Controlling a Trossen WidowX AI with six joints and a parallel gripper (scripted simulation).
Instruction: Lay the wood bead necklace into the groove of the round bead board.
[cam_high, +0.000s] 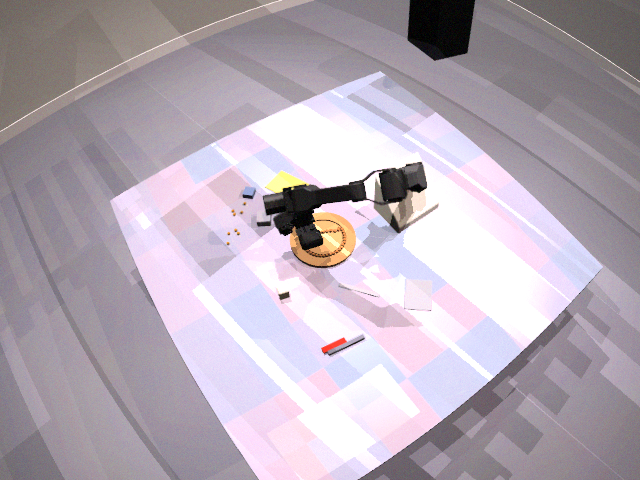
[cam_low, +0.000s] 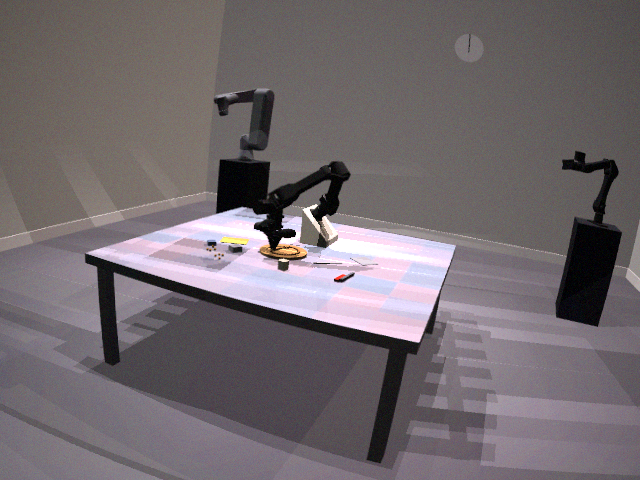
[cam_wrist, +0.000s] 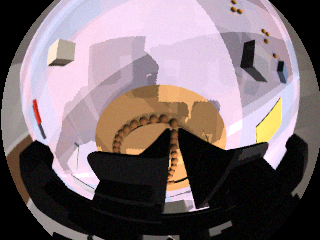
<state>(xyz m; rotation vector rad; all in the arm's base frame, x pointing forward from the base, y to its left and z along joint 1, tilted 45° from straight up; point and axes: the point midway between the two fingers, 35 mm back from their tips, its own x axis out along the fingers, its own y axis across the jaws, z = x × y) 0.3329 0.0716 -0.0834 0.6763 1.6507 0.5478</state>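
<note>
The wood bead necklace (cam_high: 345, 239) (cam_low: 298, 252) (cam_wrist: 143, 121), partly cutting across the round bead board (cam_high: 323, 261) (cam_low: 283, 257) (cam_wrist: 205, 107), is pinched in the gripper (cam_high: 311, 238) (cam_low: 273, 249) (cam_wrist: 174, 132), with, in the top view, loose beads (cam_high: 235, 230) (cam_low: 218, 255) (cam_wrist: 266, 34) toward nine o'clock, a pale block (cam_high: 283, 293) (cam_low: 283, 264) (cam_wrist: 62, 52) at seven, and a yellow sheet (cam_high: 283, 181) (cam_low: 234, 240) (cam_wrist: 270, 122) at eleven.

The round board (cam_high: 349, 249) (cam_low: 301, 256) (cam_wrist: 107, 130) looks like smooth, matt wood in a warm tan. The necklace beads (cam_high: 344, 240) (cam_wrist: 142, 120) look like darker wood, dull and rounded. The counter (cam_high: 268, 330) (cam_low: 248, 284) (cam_wrist: 190, 25) has a smooth top, catching bright glare in broad bands toward its corners; its edges are dark and matt. The arm (cam_high: 336, 193) (cam_low: 305, 187) appears to be matt black plastic or metal; I cannot tell which. The yellow sheet (cam_high: 283, 181) (cam_low: 234, 240) (cam_wrist: 270, 122) looks flat and papery, with a plain matt face.
</note>
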